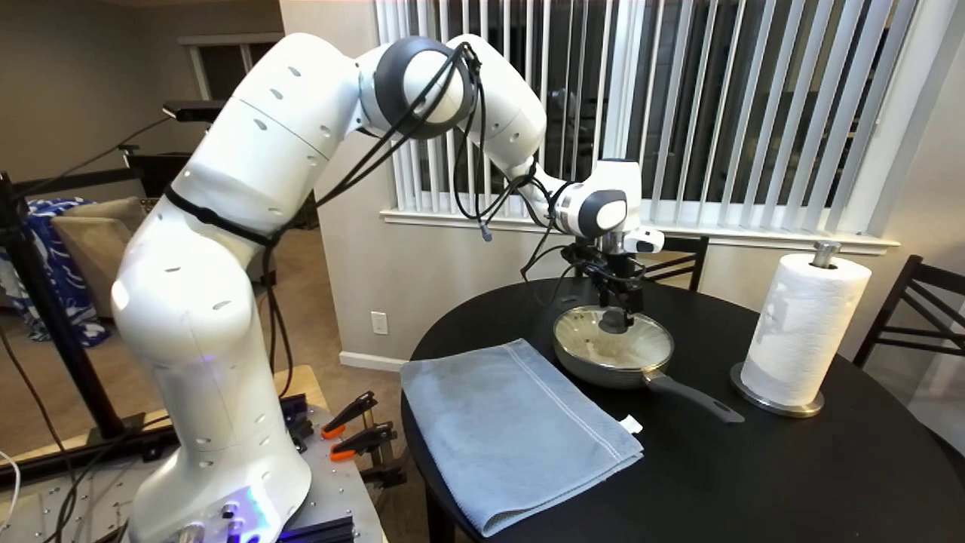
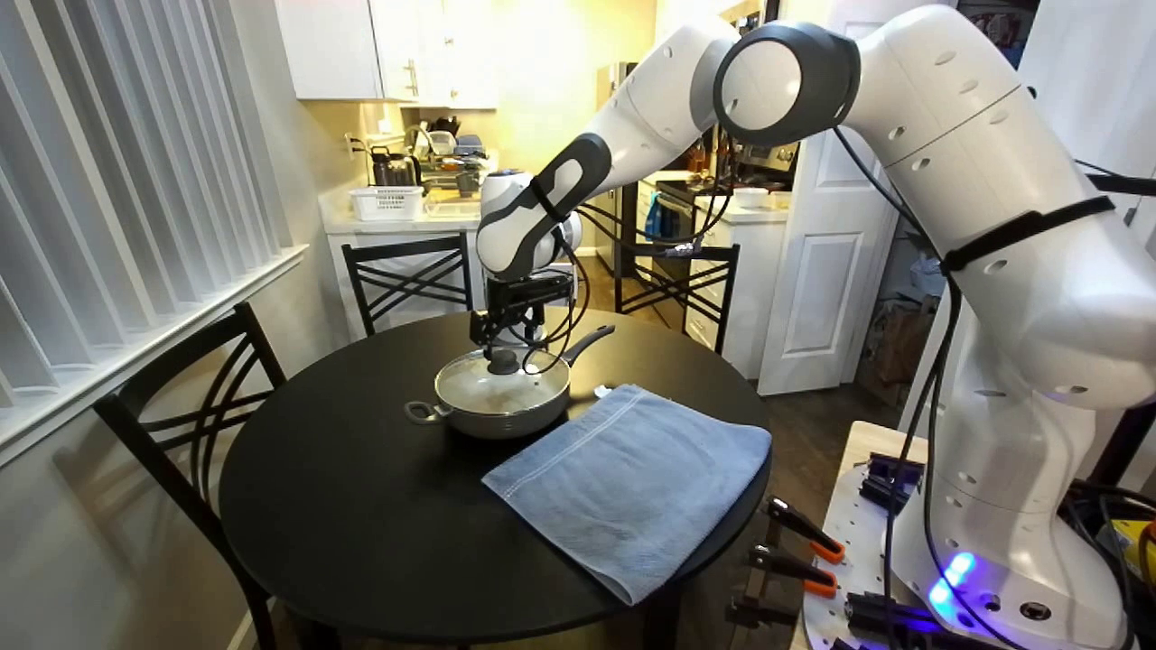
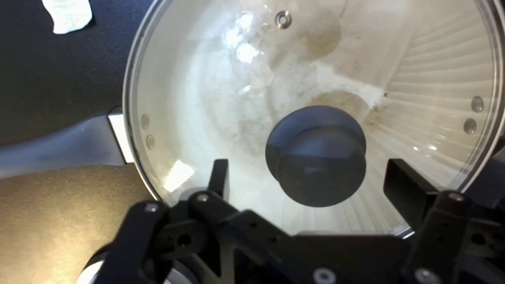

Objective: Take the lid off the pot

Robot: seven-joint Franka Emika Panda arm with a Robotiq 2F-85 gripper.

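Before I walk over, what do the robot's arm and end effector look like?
The arm is mostly white and rounded, with dark grey joint sections, a black strap and black cables. The end effector is black and angular, with two blocky fingers and silvery screws.

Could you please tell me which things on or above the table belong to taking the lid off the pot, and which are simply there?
For the job:
lid, sitting on the pot
pot, closed by the lid
gripper, open over the lid

Simply there:
cloth, folded, lying beside the pot
paper roll, standing on end
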